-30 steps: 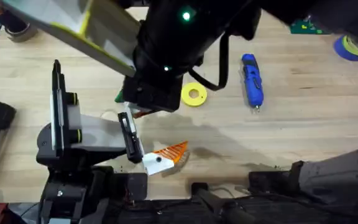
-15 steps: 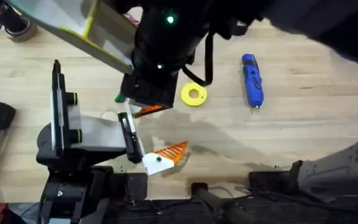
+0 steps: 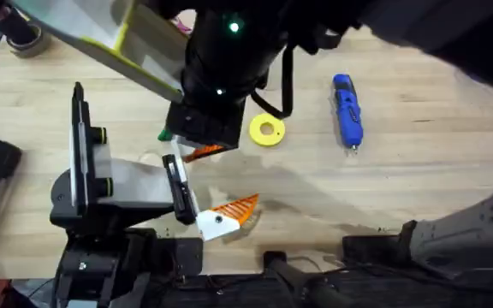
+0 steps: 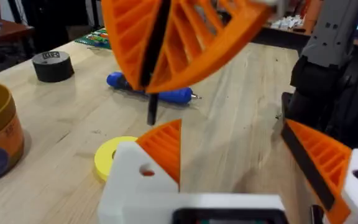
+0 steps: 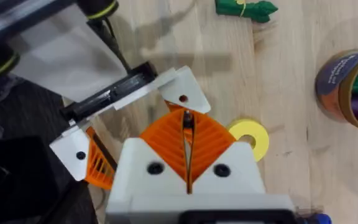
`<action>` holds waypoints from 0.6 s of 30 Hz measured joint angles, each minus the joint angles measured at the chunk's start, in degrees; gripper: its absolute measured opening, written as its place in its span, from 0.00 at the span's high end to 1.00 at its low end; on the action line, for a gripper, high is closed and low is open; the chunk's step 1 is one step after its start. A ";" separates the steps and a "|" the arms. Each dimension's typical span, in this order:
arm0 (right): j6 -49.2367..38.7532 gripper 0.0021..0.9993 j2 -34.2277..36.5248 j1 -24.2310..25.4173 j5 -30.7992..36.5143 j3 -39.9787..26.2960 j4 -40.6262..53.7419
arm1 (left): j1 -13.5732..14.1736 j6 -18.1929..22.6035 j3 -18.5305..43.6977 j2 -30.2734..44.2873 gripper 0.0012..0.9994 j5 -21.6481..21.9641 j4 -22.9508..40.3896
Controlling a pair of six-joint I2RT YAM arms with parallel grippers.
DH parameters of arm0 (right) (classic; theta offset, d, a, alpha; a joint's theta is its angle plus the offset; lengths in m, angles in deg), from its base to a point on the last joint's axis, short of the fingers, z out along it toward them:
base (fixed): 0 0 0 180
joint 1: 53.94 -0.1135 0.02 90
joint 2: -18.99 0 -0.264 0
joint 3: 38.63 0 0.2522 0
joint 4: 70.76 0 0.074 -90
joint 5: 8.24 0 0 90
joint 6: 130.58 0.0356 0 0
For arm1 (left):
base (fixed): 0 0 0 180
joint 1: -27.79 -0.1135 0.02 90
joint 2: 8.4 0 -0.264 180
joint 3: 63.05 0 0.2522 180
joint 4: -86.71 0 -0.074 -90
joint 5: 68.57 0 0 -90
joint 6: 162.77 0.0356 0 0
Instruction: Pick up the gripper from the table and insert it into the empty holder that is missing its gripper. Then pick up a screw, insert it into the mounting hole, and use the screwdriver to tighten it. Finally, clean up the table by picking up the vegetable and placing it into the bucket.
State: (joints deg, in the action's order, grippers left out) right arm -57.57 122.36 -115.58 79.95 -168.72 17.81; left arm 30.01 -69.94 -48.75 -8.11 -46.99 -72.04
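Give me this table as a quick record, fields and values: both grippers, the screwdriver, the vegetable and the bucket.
left gripper: open, holding nothing
right gripper: shut on a thin dark stick, near the yellow ring
screwdriver: lying on the table, untouched
vegetable: on the table, outside the bucket
bucket: upright, with a few items inside
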 joint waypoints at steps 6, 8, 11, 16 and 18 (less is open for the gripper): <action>0.02 1.00 0.29 0.00 -1.34 -0.01 0.00 | 0.00 0.00 0.00 0.01 0.01 0.00 -0.01; 0.02 1.00 0.55 0.00 -1.55 -0.01 0.00 | 0.00 0.00 0.00 0.02 0.01 0.00 0.00; 0.02 1.00 0.76 0.00 -1.72 -0.01 0.00 | 0.00 0.00 0.00 0.02 0.01 0.00 0.00; 0.02 1.00 0.79 0.00 -2.03 -0.01 -0.02 | 0.00 0.00 0.00 0.02 0.01 0.00 -0.01; 0.02 1.00 0.79 0.00 -2.11 -0.01 -0.07 | 0.00 0.00 0.00 0.00 0.01 0.00 -0.02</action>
State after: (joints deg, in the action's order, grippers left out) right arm -57.55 123.15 -115.58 77.84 -168.73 17.74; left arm 30.01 -69.94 -48.75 -8.11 -46.99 -72.06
